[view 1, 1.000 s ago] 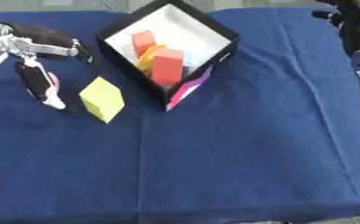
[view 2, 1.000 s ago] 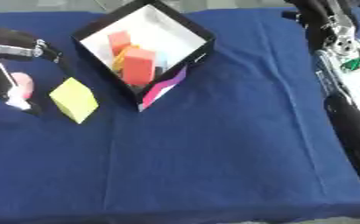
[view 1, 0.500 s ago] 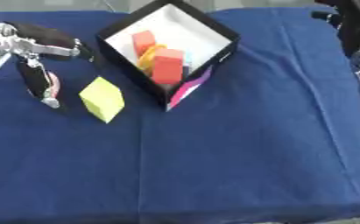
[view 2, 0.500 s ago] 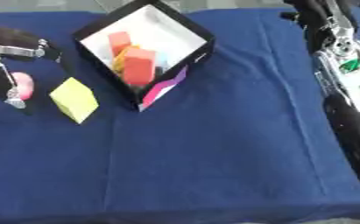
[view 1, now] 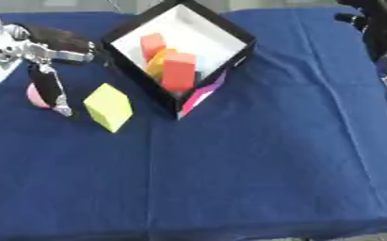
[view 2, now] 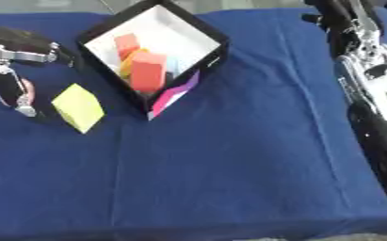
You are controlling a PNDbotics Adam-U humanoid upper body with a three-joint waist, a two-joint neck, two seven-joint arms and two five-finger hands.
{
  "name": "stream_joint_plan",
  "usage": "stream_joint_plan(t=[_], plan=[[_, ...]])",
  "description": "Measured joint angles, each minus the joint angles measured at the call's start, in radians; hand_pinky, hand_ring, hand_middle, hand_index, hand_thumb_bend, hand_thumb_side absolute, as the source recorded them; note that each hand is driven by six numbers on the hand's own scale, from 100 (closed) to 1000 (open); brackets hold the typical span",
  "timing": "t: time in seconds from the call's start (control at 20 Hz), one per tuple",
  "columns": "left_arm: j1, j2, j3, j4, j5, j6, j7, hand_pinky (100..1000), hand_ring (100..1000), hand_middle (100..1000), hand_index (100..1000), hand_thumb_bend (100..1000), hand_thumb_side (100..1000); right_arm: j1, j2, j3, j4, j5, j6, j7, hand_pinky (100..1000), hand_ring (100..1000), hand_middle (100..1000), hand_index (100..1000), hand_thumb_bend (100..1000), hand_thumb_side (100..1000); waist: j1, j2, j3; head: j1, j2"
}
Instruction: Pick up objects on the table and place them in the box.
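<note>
- Left hand (view 1: pixel 44 80): fingers point down, closed on a small pink object (view 1: pixel 36 95), left of the box (view 1: pixel 239 40).
- Yellow block (view 1: pixel 107 107): beside the box's lower-left wall; looks light, stiff; grasp opposite flat faces.
- Right hand: at the far right edge of the table.

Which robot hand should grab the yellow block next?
Probably the left robot hand. It hangs over the pink thing, right beside the yellow block on the table's left side. The right arm stays along the far right edge, past the box.
</note>
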Motion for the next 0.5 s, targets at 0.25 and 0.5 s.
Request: stream_joint_plan(t=[0.25,0.5], plan=[[-0.005,-0.016,0.000,0.014,-0.008,-0.002,0.002,918,915,818,884,724,167,0.000,0.000,0.000,0.000,0.000,0.000,0.000,821,901,796,857,159,595,0.000,0.000,-0.001,0.004,0.000],[-0.011,-0.034,0.000,0.034,-0.026,-0.006,0.006,918,917,820,885,740,163,0.000,0.002,0.001,0.000,0.000,0.001,0.002,822,902,797,857,158,597,0.000,0.000,-0.002,0.006,0.000]])
